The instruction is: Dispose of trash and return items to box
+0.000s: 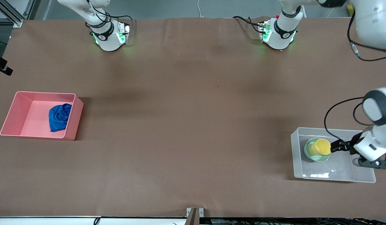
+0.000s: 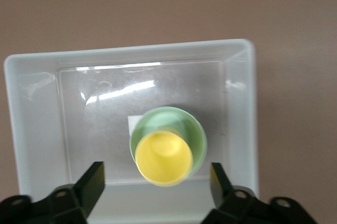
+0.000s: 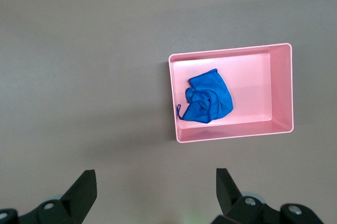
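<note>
The clear box (image 1: 336, 170) stands at the left arm's end of the table. In it the mint-green bowl (image 1: 309, 149) holds the yellow cup (image 1: 323, 147), which leans to one side. My left gripper (image 1: 334, 146) hovers over the box beside the cup, open and empty. In the left wrist view the cup (image 2: 163, 158) sits in the bowl (image 2: 196, 132) inside the box (image 2: 131, 50), between and just ahead of my open left gripper (image 2: 157, 182). The blue rag (image 1: 59, 117) lies in the pink bin (image 1: 11, 120). My right gripper (image 3: 155, 187) is open, high above the table, out of the front view.
The pink bin (image 3: 281, 87) with the rag (image 3: 208, 98) stands at the right arm's end of the table. Both arm bases (image 1: 110, 34) stand along the table's edge farthest from the front camera. Brown tabletop lies between the two bins.
</note>
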Available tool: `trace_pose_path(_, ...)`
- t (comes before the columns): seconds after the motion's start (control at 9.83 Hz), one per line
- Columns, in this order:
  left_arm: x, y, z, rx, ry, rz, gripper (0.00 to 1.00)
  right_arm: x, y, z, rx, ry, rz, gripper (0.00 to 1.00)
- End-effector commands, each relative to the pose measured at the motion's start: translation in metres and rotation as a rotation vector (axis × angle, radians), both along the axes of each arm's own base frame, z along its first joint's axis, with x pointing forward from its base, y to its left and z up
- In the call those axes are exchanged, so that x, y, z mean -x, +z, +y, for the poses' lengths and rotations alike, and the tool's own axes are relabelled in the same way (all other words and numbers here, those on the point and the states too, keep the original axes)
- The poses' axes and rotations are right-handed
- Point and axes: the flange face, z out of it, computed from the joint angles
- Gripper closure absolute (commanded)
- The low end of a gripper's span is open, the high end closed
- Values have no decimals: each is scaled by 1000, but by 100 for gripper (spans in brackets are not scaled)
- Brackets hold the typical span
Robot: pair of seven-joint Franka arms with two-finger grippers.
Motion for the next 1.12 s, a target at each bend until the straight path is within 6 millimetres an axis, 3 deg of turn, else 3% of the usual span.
trace_pose_path(0.0, 50, 47, -53, -26, -21, 41, 0, 0, 3, 0, -9, 8, -1, 0)
trace_pose_path(0.2, 91, 95, -87, -6, -18, 15, 0, -1, 4, 0, -8, 10, -3, 0)
trace_pose_path(0.51, 133, 152, -137, 8, 30, 14, 0, 0, 3, -2, -8, 6, 0, 0)
trace_pose_path(0.71, 146, 175, -156, 10, 40, 24, 0, 0, 3, -3, -8, 6, 0, 0)
trace_pose_path(1.02, 140, 200, -154, 18, 69, 10, 0, 0, 2, -4, -8, 8, 3, 0)
